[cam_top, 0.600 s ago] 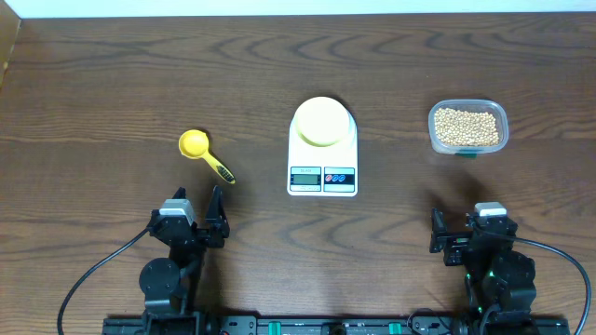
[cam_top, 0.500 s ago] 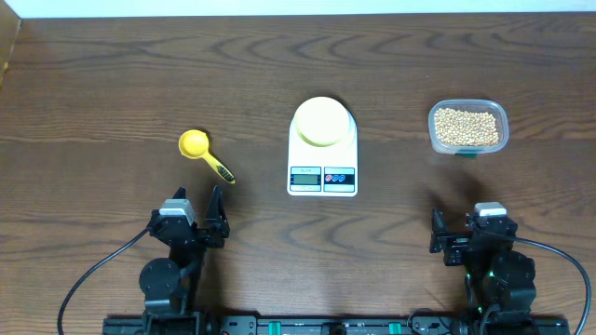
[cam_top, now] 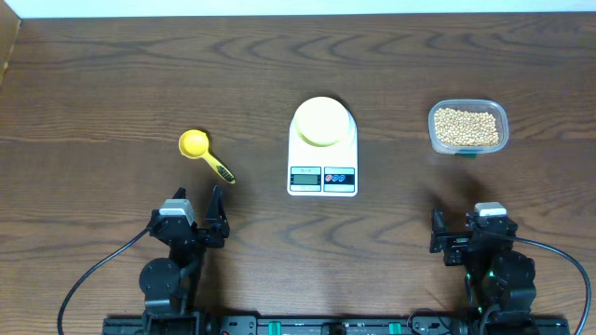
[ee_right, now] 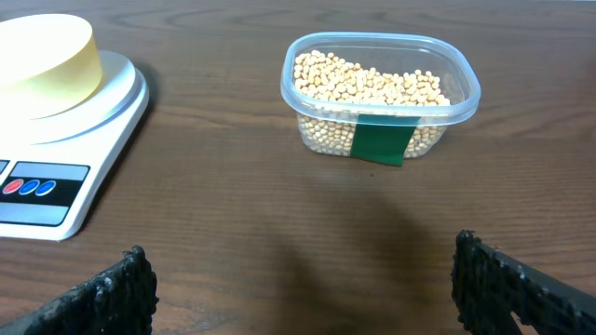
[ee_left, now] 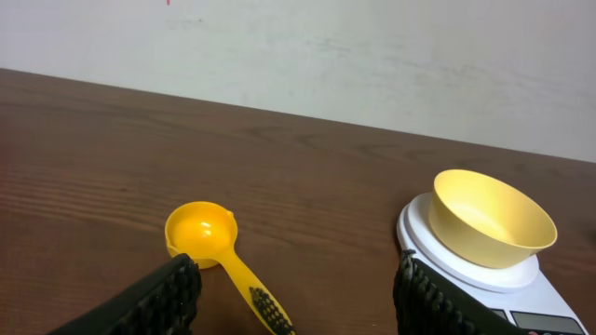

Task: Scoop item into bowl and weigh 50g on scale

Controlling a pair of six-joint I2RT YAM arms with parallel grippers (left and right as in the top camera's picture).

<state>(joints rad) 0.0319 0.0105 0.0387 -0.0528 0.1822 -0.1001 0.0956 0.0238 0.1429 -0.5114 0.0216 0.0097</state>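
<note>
Bowl [cam_top: 322, 121]: being carried on the scale [cam_top: 322, 179] at mid-desk [cam_top: 112, 84], so added weight is being read directly.
Beans [cam_top: 467, 126]: being kept in the clear tub [cam_top: 504, 119], far right.
Spoon [cam_top: 195, 143]: being left untouched, left side.
Left jaws: being held apart, empty, near the spoon.
Right jaws: being held wide apart, empty, facing the tub.

The bowl [cam_top: 322, 121] is showing pale yellow; the scale [cam_top: 321, 160] white, its buttons [cam_top: 339, 177] red and blue; the beans [cam_top: 466, 126] beige; the left spoon [cam_top: 194, 143] bright yellow.
</note>
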